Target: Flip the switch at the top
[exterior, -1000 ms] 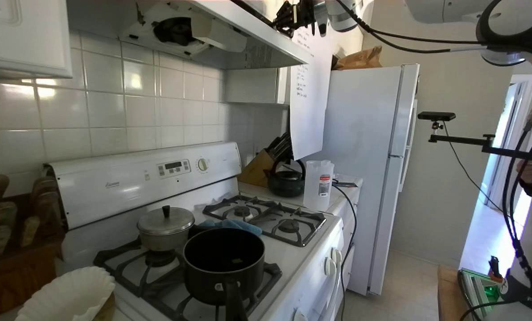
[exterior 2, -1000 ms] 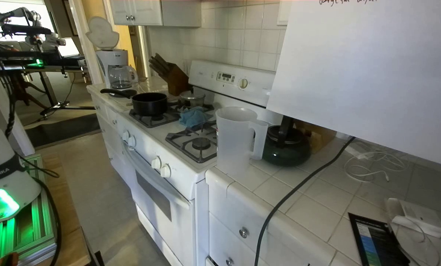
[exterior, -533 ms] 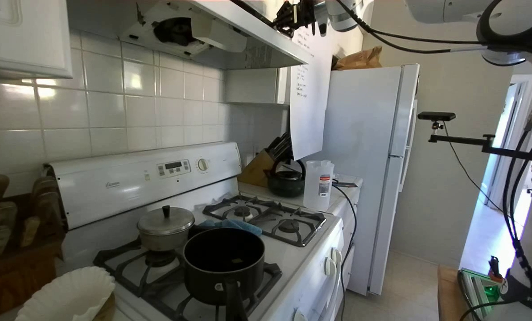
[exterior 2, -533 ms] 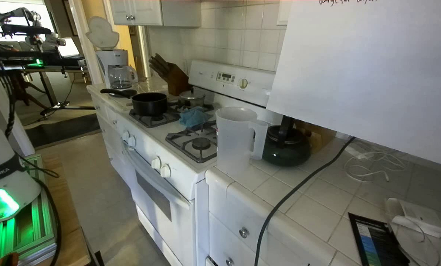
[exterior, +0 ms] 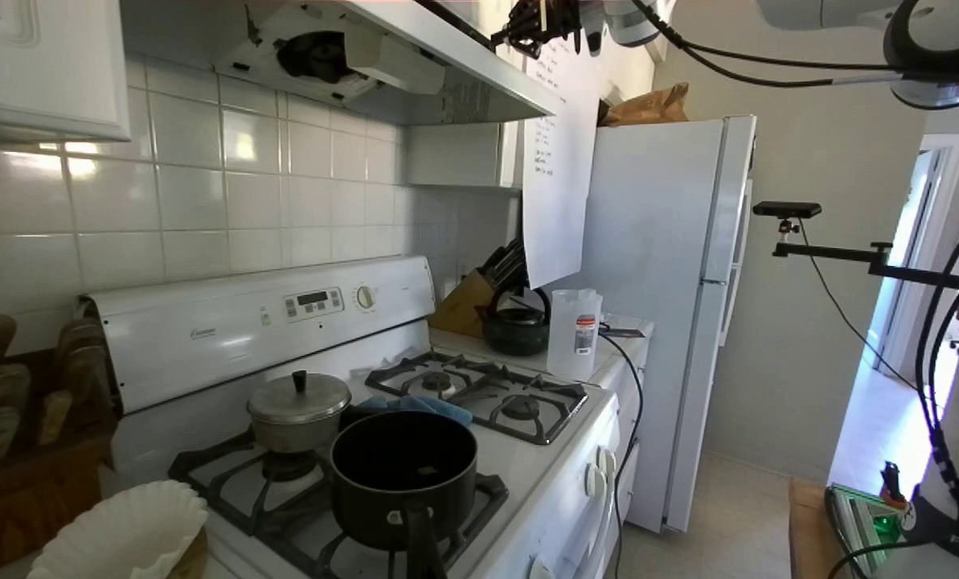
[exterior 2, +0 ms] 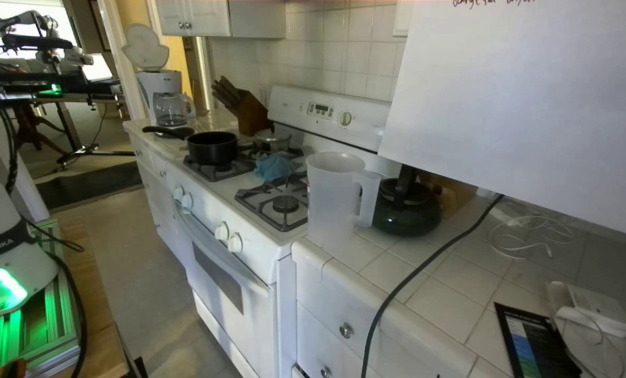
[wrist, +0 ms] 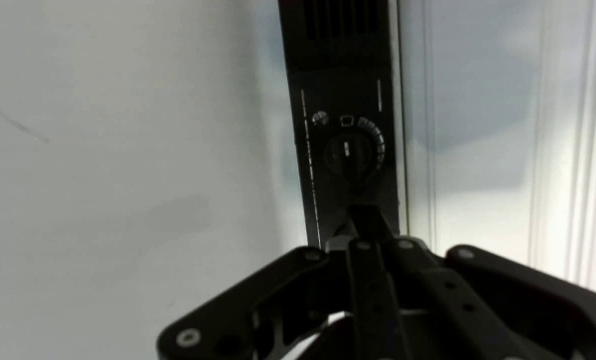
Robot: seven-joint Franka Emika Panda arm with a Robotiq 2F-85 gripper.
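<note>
The black control panel of the range hood fills the middle of the wrist view. It carries a round black knob switch with a white pointer line and an arc of white marks. A second dark round part lies lower on the panel, mostly hidden behind my fingers; I cannot tell which of them is the switch at the top. My gripper is shut, its tips together just below the marked knob and holding nothing. Whether they touch the panel is unclear. In an exterior view my gripper is beside the hood's front edge.
The hood overhangs the stove, where a black pot and a lidded pot stand. A large paper sheet hangs beside the hood. A plastic pitcher and a kettle are on the counter. Cables trail along my arm.
Over the last half second my arm has shifted right and slightly up in an exterior view, and the gripper's angle has changed at the hood's edge. Its jaws have stayed shut.
</note>
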